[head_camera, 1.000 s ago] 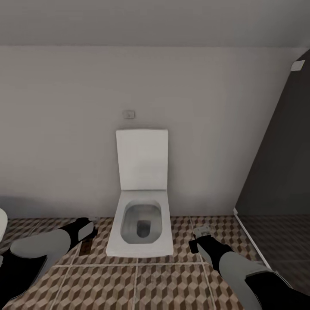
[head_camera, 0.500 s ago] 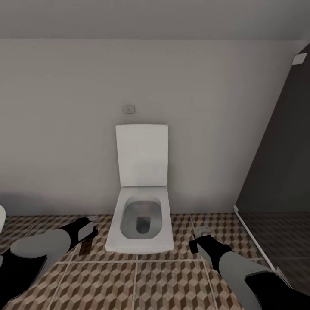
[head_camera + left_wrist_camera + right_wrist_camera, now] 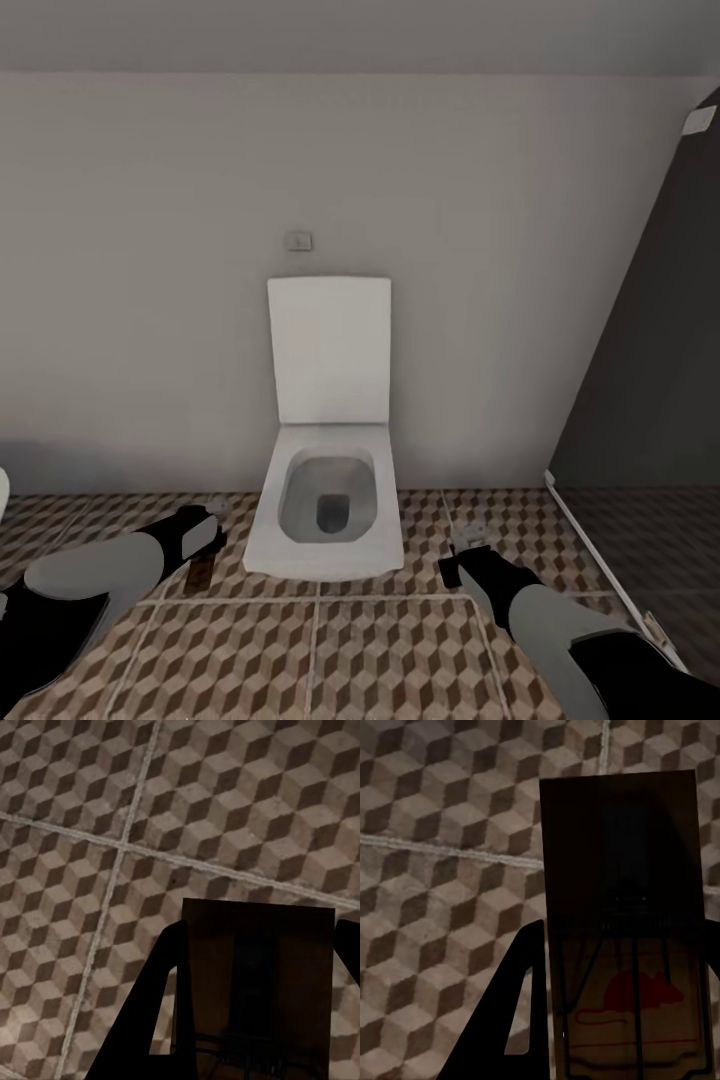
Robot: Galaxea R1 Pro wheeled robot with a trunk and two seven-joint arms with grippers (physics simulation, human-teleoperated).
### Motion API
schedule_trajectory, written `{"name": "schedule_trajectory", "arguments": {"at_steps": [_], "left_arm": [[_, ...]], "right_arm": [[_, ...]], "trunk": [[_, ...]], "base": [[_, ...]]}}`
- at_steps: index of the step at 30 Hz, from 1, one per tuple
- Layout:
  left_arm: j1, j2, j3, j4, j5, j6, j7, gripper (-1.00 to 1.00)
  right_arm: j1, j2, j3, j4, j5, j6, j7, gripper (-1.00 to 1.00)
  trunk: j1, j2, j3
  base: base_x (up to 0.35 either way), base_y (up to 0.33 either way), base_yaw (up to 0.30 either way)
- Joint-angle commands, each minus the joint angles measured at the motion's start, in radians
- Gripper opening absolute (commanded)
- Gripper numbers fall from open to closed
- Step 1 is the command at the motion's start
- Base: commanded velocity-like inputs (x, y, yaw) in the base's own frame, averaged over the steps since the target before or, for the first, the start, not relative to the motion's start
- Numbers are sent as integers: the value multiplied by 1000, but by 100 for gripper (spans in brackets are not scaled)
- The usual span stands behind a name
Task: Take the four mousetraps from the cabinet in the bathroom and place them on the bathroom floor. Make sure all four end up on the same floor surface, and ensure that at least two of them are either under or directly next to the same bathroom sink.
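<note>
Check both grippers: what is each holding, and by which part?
Each grips a mousetrap by one end: left gripper its mousetrap, right gripper its mousetrap.

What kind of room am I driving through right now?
A bathroom, by the look of it: a white wall-hung toilet with its lid up against a plain wall, cube-patterned floor tiles, and a dark partition on the right, maybe a shower screen.

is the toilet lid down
No, the toilet has its white lid standing upright against the wall, leaving the bowl open.
</note>
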Motion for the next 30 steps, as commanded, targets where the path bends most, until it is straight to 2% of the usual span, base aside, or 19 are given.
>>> {"name": "schedule_trajectory", "arguments": {"at_steps": [1, 9, 25, 30], "left_arm": [[-1, 1, -4, -4, 3, 1, 7, -100], [-1, 1, -4, -4, 3, 1, 7, -100], [-1, 3, -4, -3, 3, 1, 7, -100], [-1, 4, -4, -5, 3, 1, 7, -100]], "right_arm": [[0, -1, 6, -2, 0, 6, -1, -100], [0, -5, 6, -2, -1, -54, 1, -100], [16, -5, 6, -1, -1, -66, 2, -100], [17, -7, 4, -2, -5, -70, 4, -100]], "trunk": [[4, -8, -4], [34, -64, -29], [96, -176, -79], [99, -179, -98]], "base": [[0, 0, 0], [0, 0, 0], [0, 0, 0], [0, 0, 0]]}}
